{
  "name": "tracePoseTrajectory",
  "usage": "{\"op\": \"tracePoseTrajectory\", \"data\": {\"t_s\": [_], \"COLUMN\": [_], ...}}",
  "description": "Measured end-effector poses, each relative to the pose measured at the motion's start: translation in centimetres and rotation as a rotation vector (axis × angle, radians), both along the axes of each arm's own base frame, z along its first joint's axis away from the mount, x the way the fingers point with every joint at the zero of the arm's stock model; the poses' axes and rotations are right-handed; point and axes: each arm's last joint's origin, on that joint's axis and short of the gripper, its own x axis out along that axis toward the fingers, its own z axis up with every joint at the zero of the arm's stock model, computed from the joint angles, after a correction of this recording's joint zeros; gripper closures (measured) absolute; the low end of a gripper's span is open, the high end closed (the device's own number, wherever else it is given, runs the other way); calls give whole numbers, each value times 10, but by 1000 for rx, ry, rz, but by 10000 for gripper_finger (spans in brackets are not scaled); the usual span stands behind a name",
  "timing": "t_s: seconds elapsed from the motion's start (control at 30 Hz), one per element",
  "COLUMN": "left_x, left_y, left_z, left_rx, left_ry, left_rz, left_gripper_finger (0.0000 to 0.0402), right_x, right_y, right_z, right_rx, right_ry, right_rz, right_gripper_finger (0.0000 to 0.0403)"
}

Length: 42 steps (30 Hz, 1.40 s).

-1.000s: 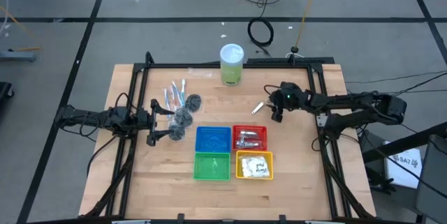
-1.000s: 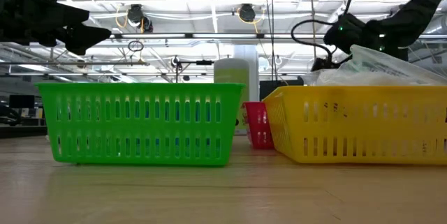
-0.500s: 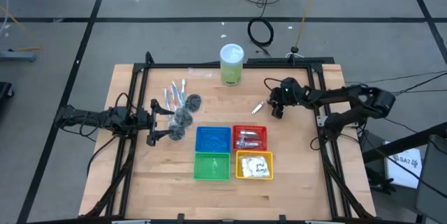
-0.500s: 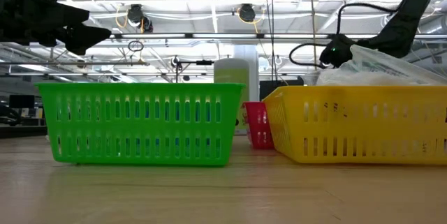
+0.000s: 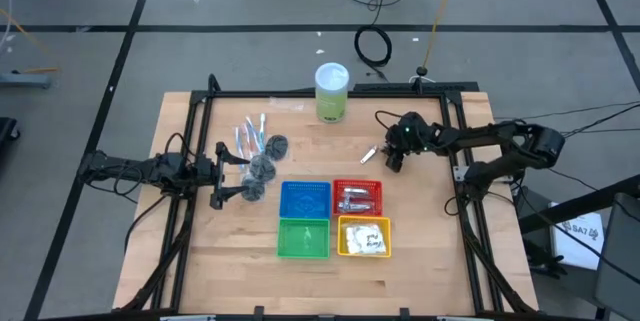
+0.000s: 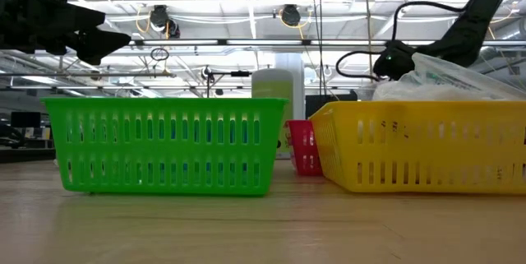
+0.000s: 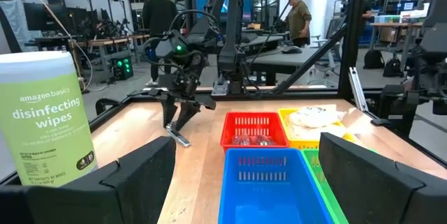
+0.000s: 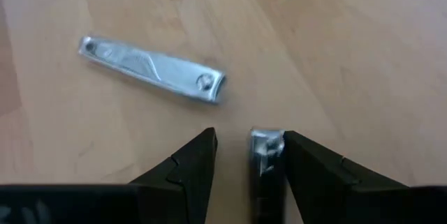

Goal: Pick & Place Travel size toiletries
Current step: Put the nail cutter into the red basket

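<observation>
A small flat silver clipper (image 8: 150,70) lies on the bare wood right of the table's middle (image 5: 370,153). My right gripper (image 8: 241,151) (image 5: 396,157) slants down just beside it, fingers apart. A second silver piece (image 8: 265,147) shows between those fingers. Clear-wrapped sticks (image 5: 250,135) and dark round puffs (image 5: 263,167) lie at the table's left. My left gripper (image 5: 218,176) waits open and level beside them. My right gripper has the short silver piece (image 8: 264,155) right up against one fingertip (image 8: 307,165). Bare wood shows between the piece and the other finger, so it is not pinched. Whether that finger touches it, I cannot tell.
Blue (image 5: 305,199), red (image 5: 372,187), green (image 5: 303,238) and yellow (image 5: 346,237) baskets stand together at the table's middle. The red one holds silver pieces, the yellow one white sachets. A green wipes cylinder (image 5: 332,93) stands at the far edge. People stand beyond the table.
My right gripper has come down toward the table beside the silver clipper. It has tipped further downward as the arm folded in.
</observation>
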Motion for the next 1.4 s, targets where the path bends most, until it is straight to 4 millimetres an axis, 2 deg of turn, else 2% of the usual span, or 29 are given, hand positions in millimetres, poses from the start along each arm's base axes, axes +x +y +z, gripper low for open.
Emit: {"op": "tracePoseTrajectory", "data": {"t_s": [0.4, 0.93, 1.4], "left_x": [0, 0, 0], "left_y": [0, 0, 0], "left_z": [0, 0, 0], "left_rx": [0, 0, 0], "left_ry": [0, 0, 0], "left_rz": [0, 0, 0], "left_gripper_finger": [55, 55, 55], "right_x": [-5, -16, -8], "right_y": [3, 10, 5], "right_z": [10, -3, 5], "right_rx": [-37, -32, -96], "right_ry": [11, 21, -138], "right_rz": [-15, -17, -25], "right_gripper_finger": [252, 357, 357]}}
